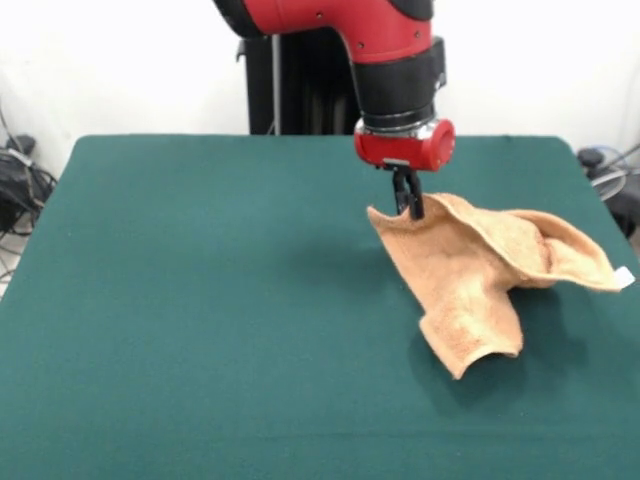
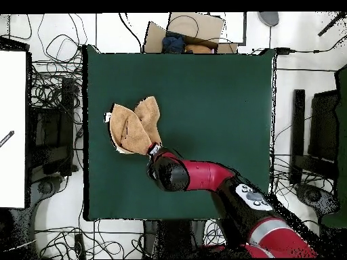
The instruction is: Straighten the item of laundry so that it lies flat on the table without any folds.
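The gripper (image 1: 408, 205) is clamped on one upper edge of the towel (image 1: 480, 275), which hangs crumpled and folded below and beside it. The towel's lower folds rest on the green table (image 1: 200, 300), with its white tag (image 1: 624, 276) pointing away from the gripper.

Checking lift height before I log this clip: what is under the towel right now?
Under the raised towel only the green table and a shadow show. The tool holds its upper edge. Its lower folds seem to touch the felt; whatever lies directly beneath them is covered.
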You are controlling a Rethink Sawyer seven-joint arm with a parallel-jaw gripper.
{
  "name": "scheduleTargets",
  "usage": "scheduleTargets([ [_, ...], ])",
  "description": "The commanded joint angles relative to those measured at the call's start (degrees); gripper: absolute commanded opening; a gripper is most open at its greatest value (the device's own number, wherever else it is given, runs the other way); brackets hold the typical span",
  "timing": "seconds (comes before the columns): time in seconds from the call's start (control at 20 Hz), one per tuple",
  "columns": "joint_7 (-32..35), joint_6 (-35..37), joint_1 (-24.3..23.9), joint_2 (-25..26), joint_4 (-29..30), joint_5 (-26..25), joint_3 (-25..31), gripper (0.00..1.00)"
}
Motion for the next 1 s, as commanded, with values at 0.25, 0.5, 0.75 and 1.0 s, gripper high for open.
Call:
scheduleTargets([
  [0.25, 0.81, 4.25, -3.15, -3.90, 4.91, -0.94, 8.78, 0.00],
  [0.5, 0.18, 4.57, -6.21, -5.32, 7.55, -1.46, 11.53, 0.00],
  [0.75, 0.90, 3.05, -6.91, -6.78, 10.42, -2.24, 12.09, 0.00],
  [1.0, 1.74, -4.98, -5.31, -2.54, 11.57, -6.73, 8.51, 0.00],
])
